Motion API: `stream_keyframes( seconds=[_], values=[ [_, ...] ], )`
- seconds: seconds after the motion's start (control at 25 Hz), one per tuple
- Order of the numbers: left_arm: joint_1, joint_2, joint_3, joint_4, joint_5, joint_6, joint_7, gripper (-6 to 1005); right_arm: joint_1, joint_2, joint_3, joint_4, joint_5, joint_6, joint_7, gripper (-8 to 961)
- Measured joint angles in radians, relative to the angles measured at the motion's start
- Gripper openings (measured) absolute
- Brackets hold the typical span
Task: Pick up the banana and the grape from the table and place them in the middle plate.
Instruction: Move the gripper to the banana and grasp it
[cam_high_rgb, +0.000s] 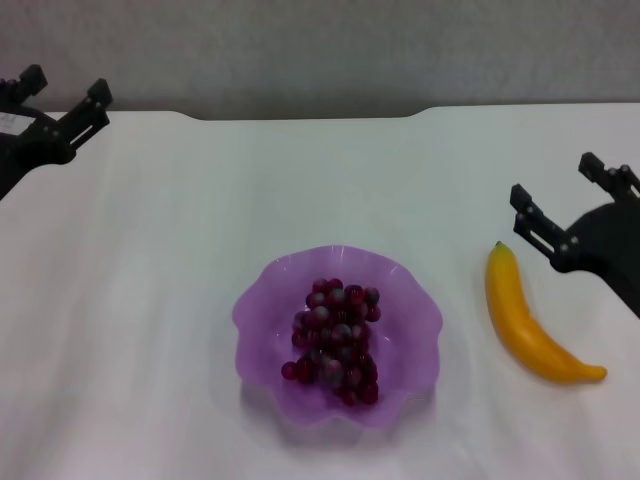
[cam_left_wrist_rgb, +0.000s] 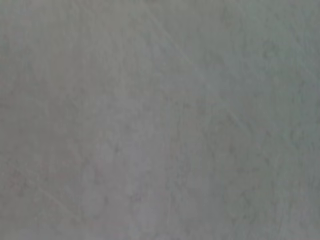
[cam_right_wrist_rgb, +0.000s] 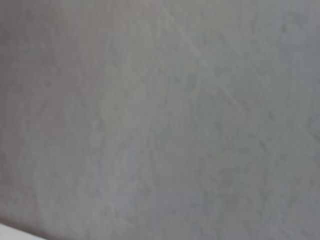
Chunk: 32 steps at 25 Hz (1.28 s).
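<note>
Beside banana (cam_high_rgb: 533, 326), open right tool (cam_high_rgb: 560, 197).

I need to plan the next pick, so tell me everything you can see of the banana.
The banana is smooth, yellow-orange and curved, with a small dark tip at its far end. It lies flat on the white table, to the right of the purple plate and apart from it. The right end effector is open just beyond its far end, not touching it. Only the table touches the banana.

Grey wall (cam_high_rgb: 320, 50) (plain, textured) behind.
</note>
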Motion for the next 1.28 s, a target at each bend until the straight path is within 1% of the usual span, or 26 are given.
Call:
stream_keyframes(
  seconds=[0.2, 0.36, 0.6, 0.72, 0.84, 1.0, 1.24, 1.28],
  values=[
    [0.002, 0.001, 0.004, 0.002, 0.004, 0.005, 0.003, 827, -0.035, 0.000, -0.020, 0.203, 0.003, -0.285, 0.003, 835],
    [0.002, 0.002, 0.005, 0.002, 0.006, 0.009, 0.004, 827, -0.047, 0.000, -0.035, 0.361, 0.008, -0.516, 0.010, 835],
    [0.002, 0.003, 0.007, 0.004, 0.007, 0.021, 0.005, 827, -0.041, -0.001, -0.007, 0.509, 0.014, -0.825, 0.078, 835],
    [0.002, 0.003, 0.008, 0.004, 0.007, 0.024, 0.004, 828, -0.028, -0.002, 0.026, 0.536, 0.053, -0.924, 0.090, 835],
    [0.001, 0.003, 0.008, 0.004, 0.007, 0.031, 0.004, 828, 0.002, -0.006, 0.065, 0.536, 0.110, -1.006, 0.086, 836],
    [-0.002, 0.003, 0.008, 0.003, 0.007, 0.032, 0.004, 828, 0.070, -0.021, 0.092, 0.503, 0.188, -1.106, 0.047, 836],
    [-0.004, 0.004, 0.017, 0.002, 0.006, 0.034, 0.005, 828, 0.143, -0.048, 0.094, 0.424, 0.371, -1.124, -0.084, 836],
    [-0.004, 0.004, 0.017, 0.002, 0.006, 0.035, 0.005, 828, 0.143, -0.048, 0.094, 0.424, 0.371, -1.124, -0.084, 836]
  ],
)
